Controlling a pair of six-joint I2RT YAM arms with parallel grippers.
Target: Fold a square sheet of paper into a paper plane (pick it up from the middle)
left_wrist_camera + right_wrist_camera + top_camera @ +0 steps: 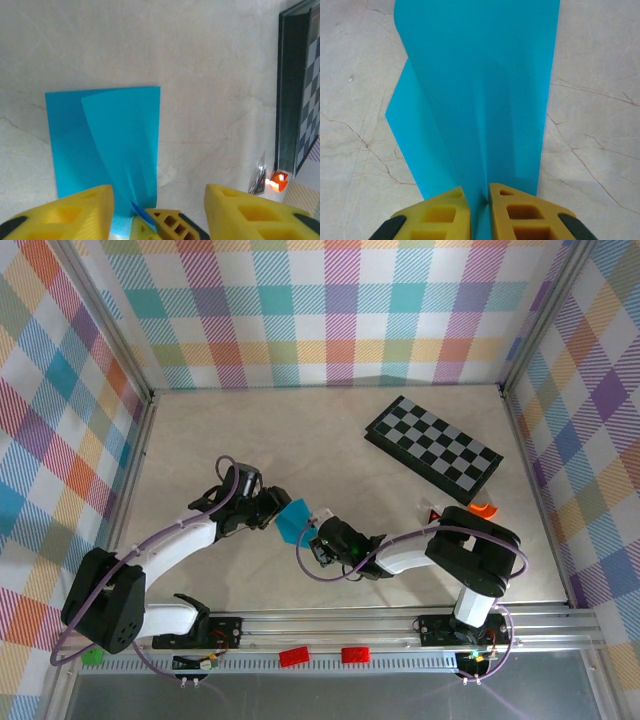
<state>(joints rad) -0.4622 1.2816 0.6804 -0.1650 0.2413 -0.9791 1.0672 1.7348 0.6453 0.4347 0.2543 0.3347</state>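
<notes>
In the top view, your cyan-blue sheet of paper [293, 520] lies on the table well left of the checkered board [433, 442], nearer the arm bases than the board is. Your left gripper [268, 510] is at the paper's edge away from the board, and your right gripper [322, 537] is at the edge facing it. A small orange piece [483, 509] sits just off the board's near corner, with a small red item [434, 514] beside it, both apart from the paper

On the left wrist camera, your left gripper's yellow fingers [75, 212] stand spread wide with nothing clamped. The other gripper's yellow tip comes up between them at the paper's raised flap. The paper is folded over, one layer curling up off the table. The board runs along the right edge, and the orange piece is by its corner

On the right wrist camera, your right gripper's fingers [520, 212] are slightly apart, with the paper's upright crease between them. That raised fold hides the table ahead
</notes>
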